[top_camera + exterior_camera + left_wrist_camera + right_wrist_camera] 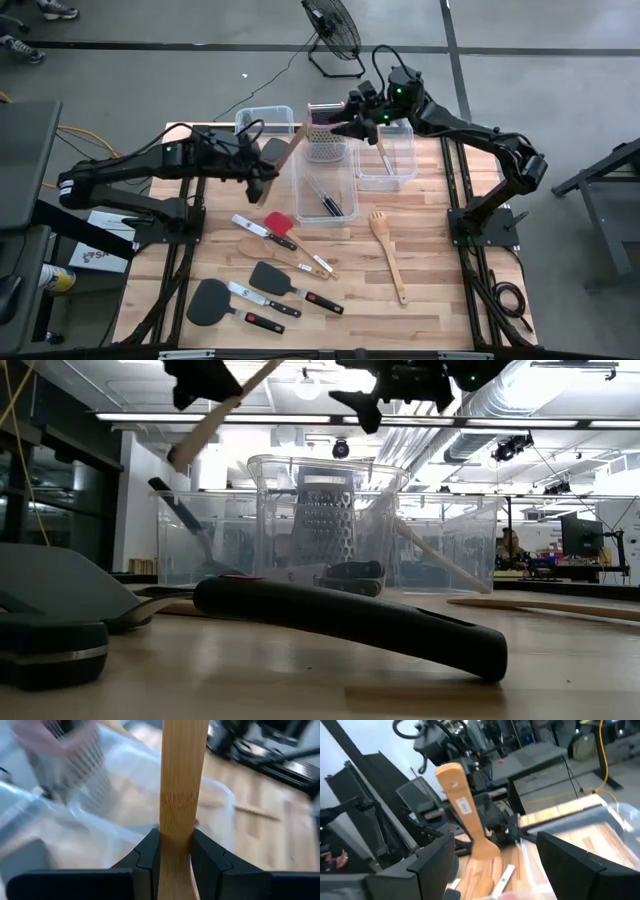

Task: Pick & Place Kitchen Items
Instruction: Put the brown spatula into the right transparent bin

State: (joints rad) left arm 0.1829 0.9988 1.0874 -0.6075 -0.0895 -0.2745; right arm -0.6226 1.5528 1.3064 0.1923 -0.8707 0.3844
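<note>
**Inspector:** State your fingers and what they carry.

**Robot:** My left fingers (172, 855) pinch the flat shaft of a wooden utensil (287, 157), clamped from both sides. I hold it clear of the surface, slanting over the gap between the left bin (264, 116) and the middle bin (322, 219). My right fingers (352, 112) are spread wide and grip nothing; they hover at about one o'clock from the surface's centre, above the steel grater (322, 138) and beside the right bin (386, 178).

**Inspector:** What is already placed?

**Robot:** The middle bin holds dark-handled pieces that I take for knives (327, 201). The right bin holds one wooden utensil leaning against its wall. The left bin holds a dark flat spatula (185, 520), as the low view shows.

**Inspector:** What is outstanding?

**Robot:** Much. Toward six and seven o'clock the surface (440, 300) carries a red spatula (281, 228), two black spatulas (272, 279), two black-handled knives (250, 225) and a pale wooden spoon (262, 249). A wooden slotted spatula (387, 255) lies alone toward four o'clock.

**Inspector:** Your assessment?

**Robot:** I judge the work under half done: a few pieces binned, one in transit, about eight loose. The held piece is not yet released; I cannot tell which bin it is bound for.
</note>
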